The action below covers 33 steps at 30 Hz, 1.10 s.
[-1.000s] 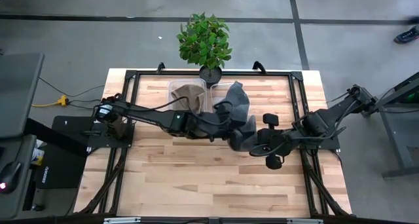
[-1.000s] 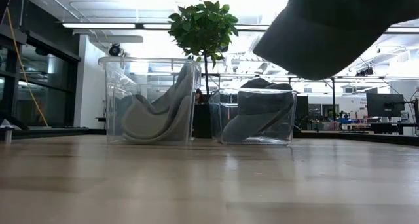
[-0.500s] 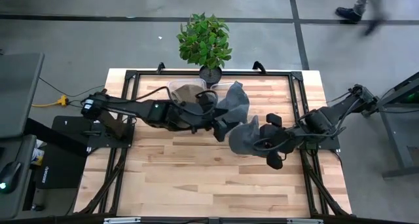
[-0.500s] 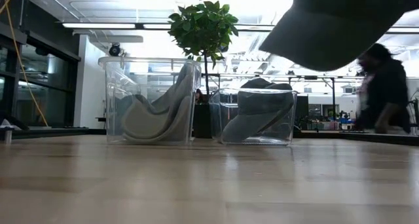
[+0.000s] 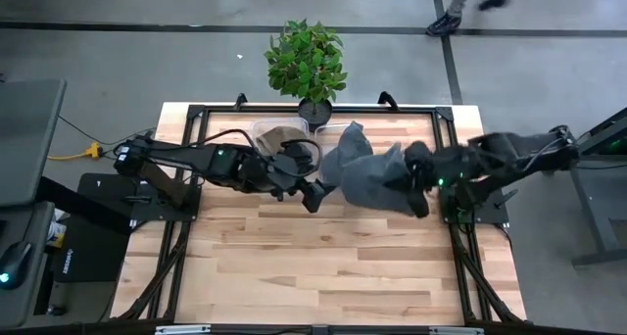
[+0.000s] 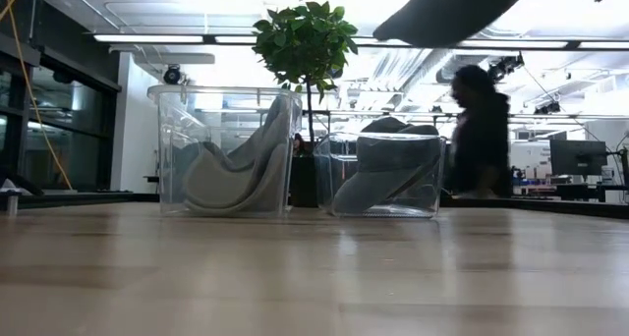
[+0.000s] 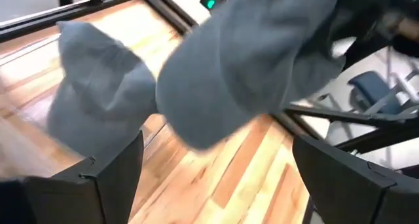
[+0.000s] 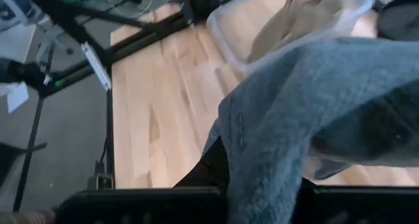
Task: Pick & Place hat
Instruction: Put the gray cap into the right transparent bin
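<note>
Since a second ago the right arm has swung the grey hat (image 5: 377, 178) up and toward the back of the bench (image 5: 294, 266), and the left arm has drawn back from it toward its own side. On the bench's far edge stand two clear bins: the left bin (image 6: 221, 149) holds a tan-grey hat, the right bin (image 6: 385, 174) already has a grey one standing out of its top. The carried hat hangs in the air just in front of the right bin, clamped in the closed right hand (image 5: 419, 181). The left hand (image 5: 312, 192) is spread wide and holds nothing, near the left bin.

To do this step well, the right arm should carry the hat squarely above the right bin, lower it past the rim before letting go, and keep the brim from catching the hat already inside.
</note>
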Tool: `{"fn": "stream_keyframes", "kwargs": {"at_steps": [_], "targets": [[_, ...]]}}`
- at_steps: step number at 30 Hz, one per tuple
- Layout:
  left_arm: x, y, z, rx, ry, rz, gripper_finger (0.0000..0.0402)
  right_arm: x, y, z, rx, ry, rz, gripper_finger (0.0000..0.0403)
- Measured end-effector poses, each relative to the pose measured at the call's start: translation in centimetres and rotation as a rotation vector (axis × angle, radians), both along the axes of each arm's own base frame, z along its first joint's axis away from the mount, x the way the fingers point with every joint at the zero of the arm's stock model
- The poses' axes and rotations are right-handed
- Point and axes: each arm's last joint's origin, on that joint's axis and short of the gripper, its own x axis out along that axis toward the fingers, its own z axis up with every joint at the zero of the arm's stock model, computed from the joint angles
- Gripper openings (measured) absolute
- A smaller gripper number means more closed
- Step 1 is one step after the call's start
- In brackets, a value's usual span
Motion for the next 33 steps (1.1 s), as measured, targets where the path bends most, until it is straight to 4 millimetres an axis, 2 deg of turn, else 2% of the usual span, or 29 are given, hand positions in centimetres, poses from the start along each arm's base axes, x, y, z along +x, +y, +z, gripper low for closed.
{"fn": "stream_keyframes", "kwargs": {"at_steps": [6,10,16,24,28,33], "targets": [[-1.3,0.3,0.4,0.014,0.034,-0.002,0.0349,0.5,-2.6,3.3,-0.018,0.002,-0.035,0.0003],[-2.6,0.6,0.9,0.013,0.02,0.004,0.0349,2.0,-4.5,4.8,0.03,0.071,-0.036,0.0003],[-5.4,1.0,-1.1,-0.014,0.026,0.015,0.0349,5.2,-7.3,5.3,0.094,0.175,-0.016,0.0003],[-10.4,1.5,-4.7,-0.134,-0.136,0.017,0.0349,8.8,-10.8,4.7,0.165,0.242,-0.051,0.0002],[-13.2,1.6,-6.6,-0.187,-0.209,0.021,0.0349,10.1,-12.3,3.2,0.195,0.312,-0.095,0.0002],[-16.3,1.9,-8.1,-0.253,-0.311,0.022,0.0349,12.0,-13.9,1.1,0.225,0.374,-0.128,0.0002]]}}
